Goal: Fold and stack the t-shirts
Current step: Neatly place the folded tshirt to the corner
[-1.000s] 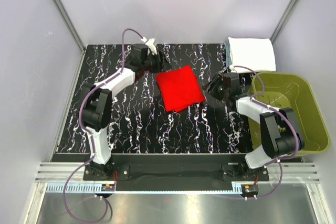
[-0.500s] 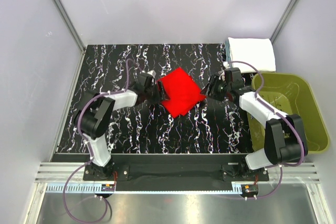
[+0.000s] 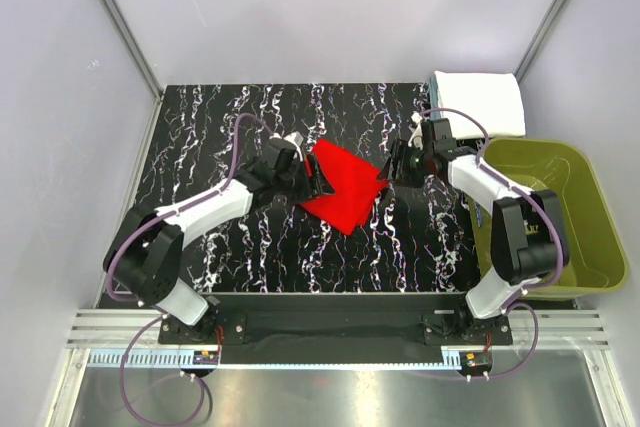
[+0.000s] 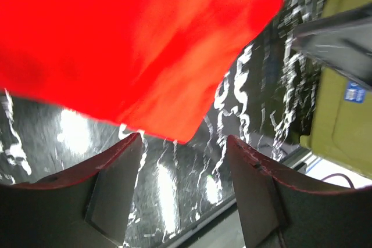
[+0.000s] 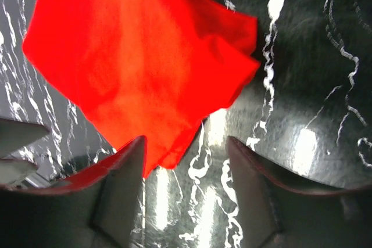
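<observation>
- Counting the cloth: one red t-shirt [image 3: 345,187] lies folded near the middle of the tabletop [image 3: 200,147]. One white folded pile [image 3: 480,102] sits at the 1 o'clock corner, and I cannot tell how many shirts are in it.
- One olive-green basket [image 3: 590,197] stands off the tabletop's 3 o'clock edge, just beside the white pile.
- Two claws flank the red t-shirt: the left claw [image 4: 183,143] at its 9 o'clock side, the right claw [image 5: 185,143] at its 3 o'clock corner.
- Both wrist views show the fingers spread apart. A corner of the red cloth reaches toward each gap, and neither claw pinches it.
- The red t-shirt sits turned like a diamond, with its corners at roughly 12, 3, 6 and 9 o'clock.
- Marbled tabletop runs wide toward 9 o'clock and 6 o'clock of the shirt. A narrower strip separates it from the white pile.
</observation>
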Available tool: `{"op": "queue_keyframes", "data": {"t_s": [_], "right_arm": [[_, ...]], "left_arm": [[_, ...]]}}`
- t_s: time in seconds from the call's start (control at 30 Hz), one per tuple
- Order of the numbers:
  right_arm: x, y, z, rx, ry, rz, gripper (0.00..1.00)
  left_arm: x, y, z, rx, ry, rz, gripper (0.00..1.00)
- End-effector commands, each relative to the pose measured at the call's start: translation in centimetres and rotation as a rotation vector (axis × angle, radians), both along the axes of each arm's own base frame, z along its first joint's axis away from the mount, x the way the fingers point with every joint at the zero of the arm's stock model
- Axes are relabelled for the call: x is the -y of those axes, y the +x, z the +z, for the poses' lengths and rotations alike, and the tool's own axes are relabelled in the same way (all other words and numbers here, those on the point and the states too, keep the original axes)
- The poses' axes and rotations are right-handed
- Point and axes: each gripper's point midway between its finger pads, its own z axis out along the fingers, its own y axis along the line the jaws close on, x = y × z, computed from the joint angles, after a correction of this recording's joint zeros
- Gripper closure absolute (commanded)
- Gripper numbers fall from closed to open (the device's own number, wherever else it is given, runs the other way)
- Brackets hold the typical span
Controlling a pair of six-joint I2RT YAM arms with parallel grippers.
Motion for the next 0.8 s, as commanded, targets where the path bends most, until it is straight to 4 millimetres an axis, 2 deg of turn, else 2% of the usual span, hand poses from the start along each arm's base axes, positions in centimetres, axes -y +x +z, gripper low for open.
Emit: {"op": "queue_keyframes", "data": {"t_s": [0.0,0.07,0.1,0.17,0.23,0.27,0.4,0.47,0.53,0.63,0.73,0.77], "right_arm": [[0.6,1.5,1.1,-0.022,-0.017,-0.008,0.38],[0.7,1.8,0.4,-0.055,-0.021,-0.026,0.32],[0.7,1.9,0.2,-0.059,-0.013,-0.039,0.12],[-0.1,2.1,-0.4,-0.057,0.036,-0.021,0.09],[-0.9,2.7,-0.4,-0.055,0.070,0.006,0.12],[-0.9,2.8,-1.6,-0.087,0.065,0.002,0.13],[-0.8,3.5,-2.8,-0.087,0.063,-0.026,0.20],[-0.3,4.2,-3.3,-0.076,0.044,-0.049,0.23],[-0.3,4.6,-3.5,-0.061,0.043,-0.052,0.28],[-0.3,5.6,-3.3,-0.017,0.058,-0.048,0.34],[-0.4,6.4,-3.7,0.028,0.063,-0.032,0.42],[-0.5,6.5,-3.7,0.038,0.075,-0.020,0.50]], "left_arm": [[-1.3,1.5,0.3,0.064,0.084,-0.010,0.34],[-1.6,2.3,-0.7,0.036,0.092,-0.015,0.34],[-1.8,2.9,-1.9,0.013,0.088,-0.017,0.34],[-1.3,2.5,-2.8,-0.003,0.052,-0.050,0.35],[0.4,1.7,-2.6,0.027,-0.018,-0.112,0.36],[0.9,1.4,-2.4,0.041,-0.034,-0.136,0.36],[3.8,-0.9,-1.2,0.097,-0.129,-0.243,0.37],[4.9,-1.8,-0.3,0.144,-0.150,-0.282,0.38],[5.3,-2.3,-0.2,0.168,-0.144,-0.302,0.38],[6.2,-2.7,-0.4,0.201,-0.153,-0.335,0.38],[7.0,-3.1,-2.0,0.199,-0.143,-0.362,0.39],[7.1,-3.2,-2.5,0.202,-0.135,-0.368,0.39]]}}
